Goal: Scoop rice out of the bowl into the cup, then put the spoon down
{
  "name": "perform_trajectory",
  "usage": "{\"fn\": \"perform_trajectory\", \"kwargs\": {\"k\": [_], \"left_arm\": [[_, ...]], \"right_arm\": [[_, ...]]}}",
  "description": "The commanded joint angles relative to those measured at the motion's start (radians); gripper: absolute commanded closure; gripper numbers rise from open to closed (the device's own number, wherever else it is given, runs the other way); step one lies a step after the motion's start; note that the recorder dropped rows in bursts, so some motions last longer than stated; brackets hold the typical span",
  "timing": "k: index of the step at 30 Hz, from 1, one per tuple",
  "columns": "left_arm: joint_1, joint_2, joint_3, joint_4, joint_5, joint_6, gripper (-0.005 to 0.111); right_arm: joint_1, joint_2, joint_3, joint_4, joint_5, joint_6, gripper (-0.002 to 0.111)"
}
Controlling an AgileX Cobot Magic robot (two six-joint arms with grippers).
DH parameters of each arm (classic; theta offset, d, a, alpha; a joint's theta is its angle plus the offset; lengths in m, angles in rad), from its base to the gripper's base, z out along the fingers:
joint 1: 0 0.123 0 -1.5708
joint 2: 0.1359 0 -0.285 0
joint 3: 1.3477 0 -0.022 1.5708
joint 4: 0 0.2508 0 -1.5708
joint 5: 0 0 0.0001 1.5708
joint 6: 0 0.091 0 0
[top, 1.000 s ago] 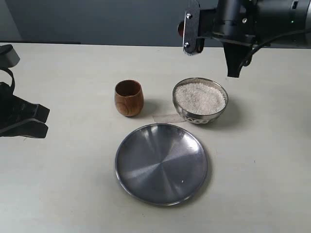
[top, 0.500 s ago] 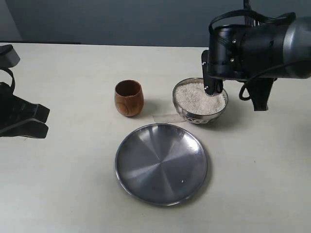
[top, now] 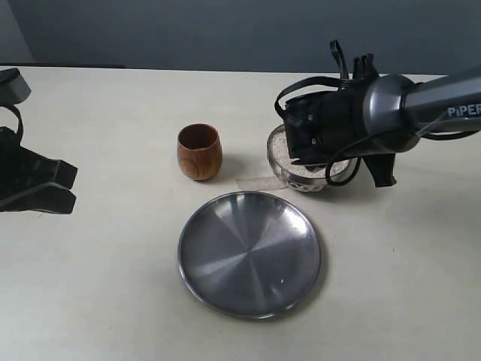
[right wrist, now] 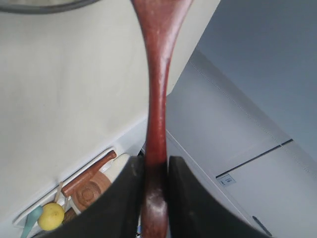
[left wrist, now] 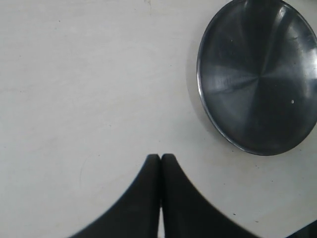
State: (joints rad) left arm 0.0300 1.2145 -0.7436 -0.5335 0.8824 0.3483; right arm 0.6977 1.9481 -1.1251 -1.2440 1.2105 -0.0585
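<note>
My right gripper [right wrist: 154, 166] is shut on the handle of the reddish-brown wooden spoon [right wrist: 157, 94]. The handle runs up toward the steel bowl's rim [right wrist: 44, 6], and the spoon's head is out of view. In the exterior view the right arm [top: 338, 128] leans low over the bowl [top: 301, 182] and hides most of it. Only a sliver of white rice [top: 277, 147] shows at the bowl's left side. The brown wooden cup [top: 199, 152] stands upright to the left of the bowl, apart from it. My left gripper [left wrist: 161, 157] is shut and holds nothing, hovering over bare table at the far left [top: 37, 188].
A large flat steel plate [top: 249, 253] lies in front of the cup and bowl, also seen as the plate [left wrist: 257, 79] in the left wrist view. A strip of clear tape [top: 255, 183] lies between bowl and plate. A tray of wooden tools [right wrist: 74, 193] sits off the table.
The right arm came down from high behind the bowl and tipped over it. It now covers most of the rice. Cup, plate and left arm have not moved.
</note>
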Motion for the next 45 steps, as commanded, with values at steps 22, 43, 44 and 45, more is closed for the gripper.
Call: {"fn": "perform_trajectory", "kwargs": {"k": [22, 43, 44, 45], "left_arm": [[-0.004, 0.000, 0.007, -0.012, 0.011, 0.003, 0.106], [-0.004, 0.000, 0.007, -0.008, 0.010, 0.003, 0.106], [-0.004, 0.000, 0.007, -0.006, 0.010, 0.003, 0.106], [-0.004, 0.000, 0.007, -0.006, 0.010, 0.003, 0.106]], "right_arm": [[0.040, 0.072, 0.002, -0.035, 0.011, 0.017, 0.109], [0.047, 0.053, -0.120, 0.304, 0.011, 0.099, 0.109], [0.039, 0.048, -0.120, 0.310, 0.011, 0.099, 0.109], [0.034, 0.043, -0.120, 0.315, 0.011, 0.099, 0.109]]}}
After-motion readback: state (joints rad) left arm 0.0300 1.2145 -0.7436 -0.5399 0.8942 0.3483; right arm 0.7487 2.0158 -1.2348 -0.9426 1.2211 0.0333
